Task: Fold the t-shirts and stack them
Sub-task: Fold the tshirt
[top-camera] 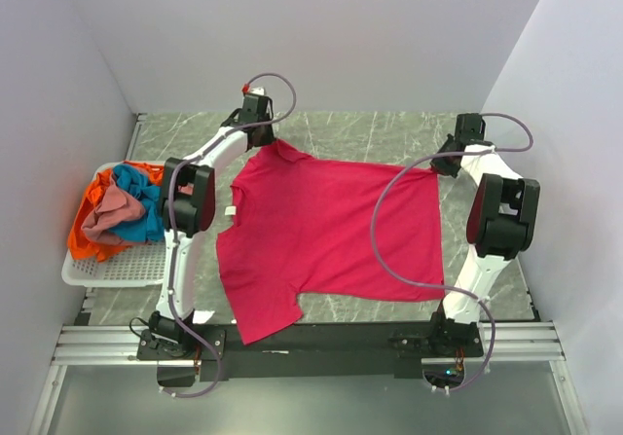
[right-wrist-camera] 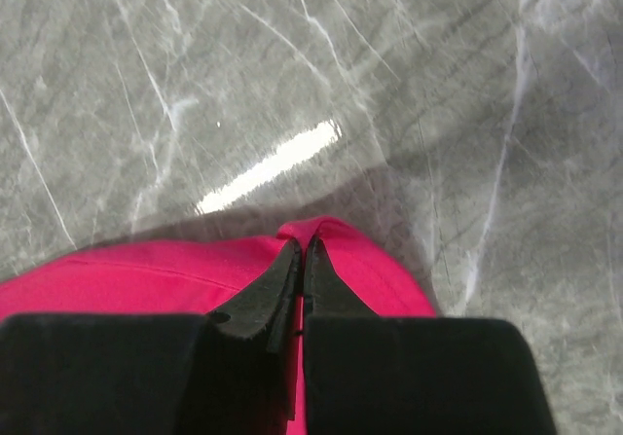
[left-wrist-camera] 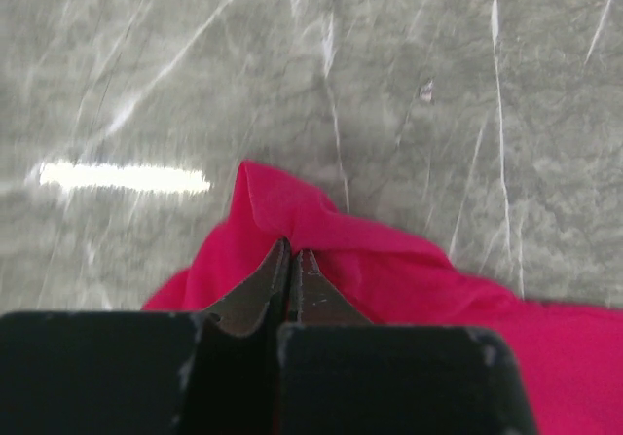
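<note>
Both arms stretched far, left fingers (left-wrist-camera: pixel 261 291) and right fingers (right-wrist-camera: pixel 265 294) each pinching a far corner of the flat magenta t-shirt (top-camera: pixel 331 231), open bench (top-camera: pixel 389 133) beyond.

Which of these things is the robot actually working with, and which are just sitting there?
Part of the job: magenta shirt, pinched by the left hand and right hand; orange shirt, teal shirt and dusty pink shirt, heaped together.
Just there: basket under that heap; table.
</note>
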Robot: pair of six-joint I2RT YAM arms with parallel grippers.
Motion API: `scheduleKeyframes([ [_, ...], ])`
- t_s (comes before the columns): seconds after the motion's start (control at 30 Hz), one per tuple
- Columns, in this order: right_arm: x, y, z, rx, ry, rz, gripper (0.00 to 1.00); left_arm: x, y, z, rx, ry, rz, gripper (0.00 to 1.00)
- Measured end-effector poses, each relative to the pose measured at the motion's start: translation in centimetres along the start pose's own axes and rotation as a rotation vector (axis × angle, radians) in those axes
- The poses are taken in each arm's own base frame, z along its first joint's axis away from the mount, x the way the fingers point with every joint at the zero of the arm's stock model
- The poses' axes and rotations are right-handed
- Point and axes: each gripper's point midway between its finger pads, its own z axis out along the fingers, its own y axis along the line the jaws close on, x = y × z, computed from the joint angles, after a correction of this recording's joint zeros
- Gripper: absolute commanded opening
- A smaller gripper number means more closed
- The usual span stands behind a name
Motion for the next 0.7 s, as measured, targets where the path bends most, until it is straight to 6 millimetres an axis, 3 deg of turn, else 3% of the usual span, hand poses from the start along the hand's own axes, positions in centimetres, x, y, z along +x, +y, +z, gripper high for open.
scheduleKeyframes([
  [0.1,0.3,-0.2,-0.8,0.005,0.008,-0.001,0.00,0.7,0.5,-2.1,-0.021,0.033,-0.036,0.01],
  [0.37,1.6,-0.8,-5.1,0.004,0.003,-0.026,0.00,2.0,1.7,-9.1,-0.067,0.074,-0.166,0.01],
  [0.7,4.2,-2.5,-7.1,0.038,0.049,-0.047,0.00,6.2,3.4,-15.0,-0.139,0.151,-0.282,0.01],
])
